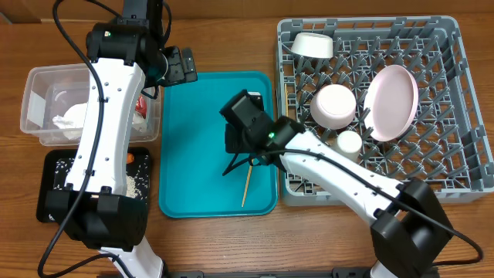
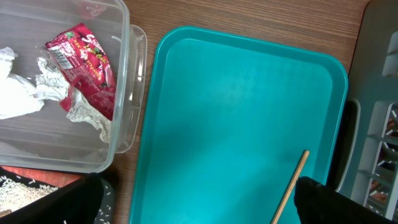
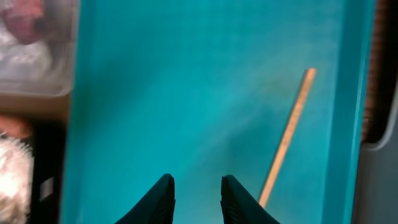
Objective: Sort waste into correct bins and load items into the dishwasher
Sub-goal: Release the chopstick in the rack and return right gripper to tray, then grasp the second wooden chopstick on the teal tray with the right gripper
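Chopstick [image 3: 287, 134]: lying loose and aslant on teal tray [image 1: 201, 116], toward its right edge, well apart from rack [image 1: 455, 116]; probably the last piece to load. Right gripper [image 3: 196, 180]: hanging low over tray, just beside chopstick, fingers narrowly parted with nothing between; likely lined up for a pinch, yet off to one side. Left gripper [image 2: 199, 186]: spread wide, empty, parked above tray's far end, out of the way. Wrapper [image 2: 84, 56] and tissue [image 2: 18, 93] lying in clear tub [image 2: 127, 62]; rice [image 1: 137, 185] on black tray [image 1: 52, 174]; waste apparently sorted by kind. Plate [image 1: 391, 103], bowls [image 1: 334, 106], cup [image 1: 349, 143] standing among rack pegs.
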`<state>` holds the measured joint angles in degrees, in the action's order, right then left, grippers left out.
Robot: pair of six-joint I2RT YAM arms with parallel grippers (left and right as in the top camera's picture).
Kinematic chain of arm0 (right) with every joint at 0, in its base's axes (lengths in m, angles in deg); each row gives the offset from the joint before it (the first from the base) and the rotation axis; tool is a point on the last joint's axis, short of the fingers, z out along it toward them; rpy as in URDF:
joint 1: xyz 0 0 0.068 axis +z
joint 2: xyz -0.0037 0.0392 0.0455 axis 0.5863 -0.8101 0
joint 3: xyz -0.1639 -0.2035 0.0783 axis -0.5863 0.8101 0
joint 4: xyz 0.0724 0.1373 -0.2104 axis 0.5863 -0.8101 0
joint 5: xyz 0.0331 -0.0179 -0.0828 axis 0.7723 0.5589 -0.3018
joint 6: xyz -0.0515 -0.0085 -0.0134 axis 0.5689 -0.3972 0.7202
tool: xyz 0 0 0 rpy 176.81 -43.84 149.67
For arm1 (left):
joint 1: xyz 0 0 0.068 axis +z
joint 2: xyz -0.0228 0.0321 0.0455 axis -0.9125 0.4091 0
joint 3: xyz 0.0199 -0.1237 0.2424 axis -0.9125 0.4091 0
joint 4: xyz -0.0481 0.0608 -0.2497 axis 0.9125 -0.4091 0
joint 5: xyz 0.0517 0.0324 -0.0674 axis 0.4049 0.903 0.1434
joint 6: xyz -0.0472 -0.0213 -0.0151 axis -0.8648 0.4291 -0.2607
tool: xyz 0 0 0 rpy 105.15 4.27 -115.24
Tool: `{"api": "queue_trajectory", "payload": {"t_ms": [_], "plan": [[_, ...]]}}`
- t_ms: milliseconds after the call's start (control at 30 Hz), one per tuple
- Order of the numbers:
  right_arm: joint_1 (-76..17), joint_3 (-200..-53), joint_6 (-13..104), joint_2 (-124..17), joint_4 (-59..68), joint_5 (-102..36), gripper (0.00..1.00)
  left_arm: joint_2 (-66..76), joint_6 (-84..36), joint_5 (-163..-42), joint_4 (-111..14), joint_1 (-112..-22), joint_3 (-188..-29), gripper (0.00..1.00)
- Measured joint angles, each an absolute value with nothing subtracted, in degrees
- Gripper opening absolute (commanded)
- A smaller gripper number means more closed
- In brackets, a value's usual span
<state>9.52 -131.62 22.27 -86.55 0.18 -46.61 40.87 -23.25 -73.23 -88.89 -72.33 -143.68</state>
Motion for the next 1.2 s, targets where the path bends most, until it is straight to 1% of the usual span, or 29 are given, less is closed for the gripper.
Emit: {"api": "queue_trajectory", "payload": {"t_ms": [233, 300, 367, 500, 633, 733, 867, 1200], "plan": [[9.52, -125.28, 19.25, -86.55, 5.58, -50.09, 0.27, 40.87, -23.25, -73.23, -88.89, -72.33, -143.68, 1.00], [9.52, -123.84, 17.30, -86.55, 5.64, -51.00, 0.28, 40.87, -23.25, -73.23, -88.92, -72.33, -143.68, 1.00], [9.52, -122.70, 15.29, -86.55, 5.75, -51.66, 0.34, 40.87, -23.25, -73.23, -88.89, -72.33, -143.68, 1.00], [9.52, -121.21, 12.34, -86.55, 5.84, -52.10, 0.36, 40.87, -23.25, -73.23, -88.92, -72.33, -143.68, 1.00], [9.54, -121.10, 11.01, -86.55, 6.10, -52.03, 0.36, 40.87, -23.25, -73.23, -88.92, -72.33, -143.68, 1.00], [9.62, -121.10, 10.68, -86.55, 6.26, -52.03, 0.34, 40.87, -23.27, -73.23, -88.92, -72.33, -143.68, 1.00], [10.35, -121.10, 10.20, -86.88, 7.17, -52.12, 0.34, 40.87, -23.27, -73.23, -88.89, -72.33, -143.68, 1.00], [10.70, -121.06, 9.92, -91.67, 8.16, -52.05, 0.35, 40.87, -23.25, -73.23, -88.92, -72.33, -143.68, 1.00]]}}
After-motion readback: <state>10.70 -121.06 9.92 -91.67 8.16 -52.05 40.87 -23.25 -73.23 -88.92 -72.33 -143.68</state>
